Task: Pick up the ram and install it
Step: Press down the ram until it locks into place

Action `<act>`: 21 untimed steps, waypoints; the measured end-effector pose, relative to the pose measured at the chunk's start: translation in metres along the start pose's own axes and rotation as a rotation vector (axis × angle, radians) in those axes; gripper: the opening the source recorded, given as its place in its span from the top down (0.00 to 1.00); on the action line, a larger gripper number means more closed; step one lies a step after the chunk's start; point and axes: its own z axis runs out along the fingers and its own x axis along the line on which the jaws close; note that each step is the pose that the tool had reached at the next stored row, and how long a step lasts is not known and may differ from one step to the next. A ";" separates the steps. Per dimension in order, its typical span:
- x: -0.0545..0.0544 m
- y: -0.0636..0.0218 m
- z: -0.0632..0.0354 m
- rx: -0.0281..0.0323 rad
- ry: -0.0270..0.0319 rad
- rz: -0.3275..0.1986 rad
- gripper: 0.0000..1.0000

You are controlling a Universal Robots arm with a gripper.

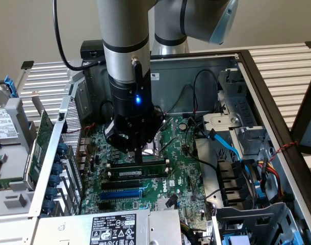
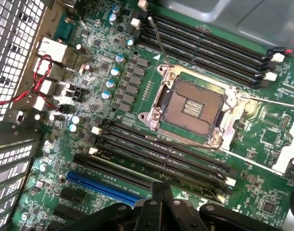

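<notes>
The ram (image 1: 145,172), a narrow green stick with a small white label, stands upright in a black slot on the green motherboard (image 1: 182,168), level between its end clips. My gripper (image 1: 139,159) hangs straight over it, shut with nothing between its fingers, and its tips reach the stick's top edge near the middle. In the wrist view the shut fingertips (image 2: 161,190) hover over the bank of long black slots (image 2: 156,156) beside the CPU socket (image 2: 193,103). There I cannot tell the stick from the slots.
A blue slot (image 1: 122,194) lies just in front of the ram. A second bank of black slots (image 2: 205,45) lies beyond the socket. A green expansion card (image 1: 41,143) leans outside the case at the exterior view's left. Cables (image 1: 227,145) and drive bays crowd the right.
</notes>
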 end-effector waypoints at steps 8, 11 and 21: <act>0.000 0.0000 0.0000 0.0015 0.0019 0.121 0.90; 0.000 0.0000 0.0000 0.0020 0.0025 0.167 0.90; 0.000 0.0000 0.0000 0.0035 0.0044 0.287 0.90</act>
